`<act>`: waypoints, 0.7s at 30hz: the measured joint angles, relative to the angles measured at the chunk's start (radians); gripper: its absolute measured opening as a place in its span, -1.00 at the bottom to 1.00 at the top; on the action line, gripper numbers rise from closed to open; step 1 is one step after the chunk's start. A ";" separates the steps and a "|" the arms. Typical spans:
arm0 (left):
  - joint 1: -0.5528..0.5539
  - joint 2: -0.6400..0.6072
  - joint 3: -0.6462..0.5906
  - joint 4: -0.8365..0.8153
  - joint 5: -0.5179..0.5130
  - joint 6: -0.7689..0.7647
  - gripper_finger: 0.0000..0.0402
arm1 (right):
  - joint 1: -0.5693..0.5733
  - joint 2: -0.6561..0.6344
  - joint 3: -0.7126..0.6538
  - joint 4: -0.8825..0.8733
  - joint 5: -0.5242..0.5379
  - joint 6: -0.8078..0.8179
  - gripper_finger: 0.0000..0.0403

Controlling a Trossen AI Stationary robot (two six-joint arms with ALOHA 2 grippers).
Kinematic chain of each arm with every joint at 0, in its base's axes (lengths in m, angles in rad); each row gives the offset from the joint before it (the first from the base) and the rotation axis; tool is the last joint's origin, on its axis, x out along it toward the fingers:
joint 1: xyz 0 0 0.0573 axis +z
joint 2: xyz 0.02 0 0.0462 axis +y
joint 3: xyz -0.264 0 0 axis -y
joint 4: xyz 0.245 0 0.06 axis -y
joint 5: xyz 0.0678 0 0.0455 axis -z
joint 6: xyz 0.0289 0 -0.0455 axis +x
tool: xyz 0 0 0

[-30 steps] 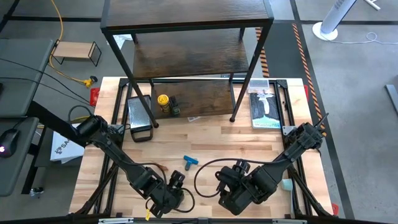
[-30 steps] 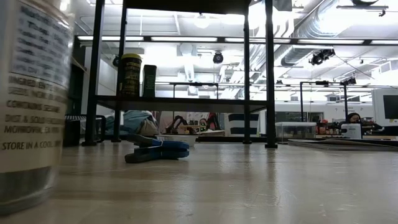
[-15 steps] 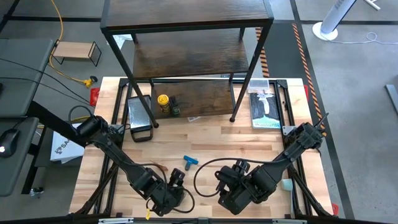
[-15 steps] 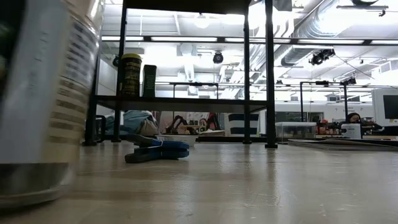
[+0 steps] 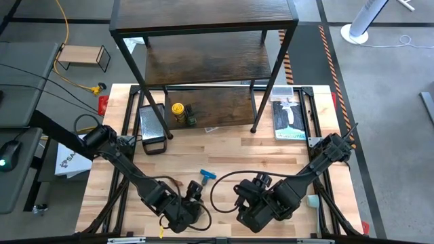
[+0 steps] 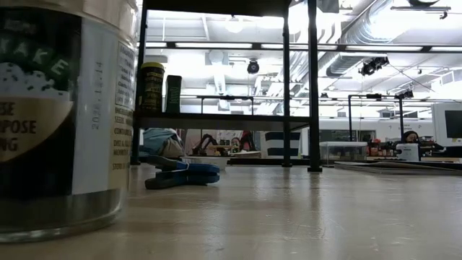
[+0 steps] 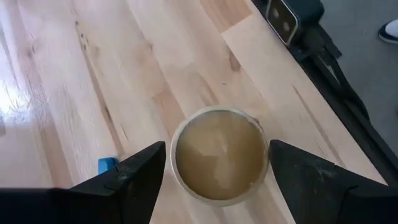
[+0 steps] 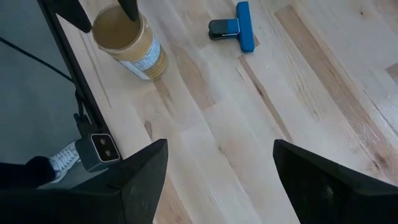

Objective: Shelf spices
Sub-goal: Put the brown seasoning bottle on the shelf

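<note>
Tan-lidded jar (image 7: pixel 219 154) is held up over the wooden surface (image 5: pixel 271 152) at its near edge, between the spread fingers of the left pincer (image 7: pixel 214 177), which is gripping it. The right pincer (image 8: pixel 217 180) hangs wide open and empty beside it, and a yellow-lidded jar (image 5: pixel 178 109) sits on the shelf (image 5: pixel 203 17).

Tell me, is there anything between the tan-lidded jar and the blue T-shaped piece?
No. In the right wrist view, only bare wooden table lies between the tan-lidded jar and the blue T-shaped piece.

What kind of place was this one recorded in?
Likely a robotics lab or workshop: exposed ceiling ducts, rows of workbenches behind the table, and cables trailing over a bare grey floor.
</note>
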 joint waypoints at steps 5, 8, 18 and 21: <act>0.002 0.000 0.000 0.071 0.003 -0.004 0.41 | -0.002 0.000 0.000 0.008 0.001 0.024 0.42; -0.006 0.000 0.000 0.127 0.004 -0.031 0.41 | -0.002 0.000 0.000 0.008 0.001 0.025 0.42; -0.006 0.000 0.000 0.169 0.069 -0.013 0.41 | -0.001 0.000 0.000 0.013 0.001 0.025 0.43; -0.003 0.000 0.001 0.161 0.086 -0.018 0.41 | -0.002 0.000 0.000 0.013 0.001 0.025 0.43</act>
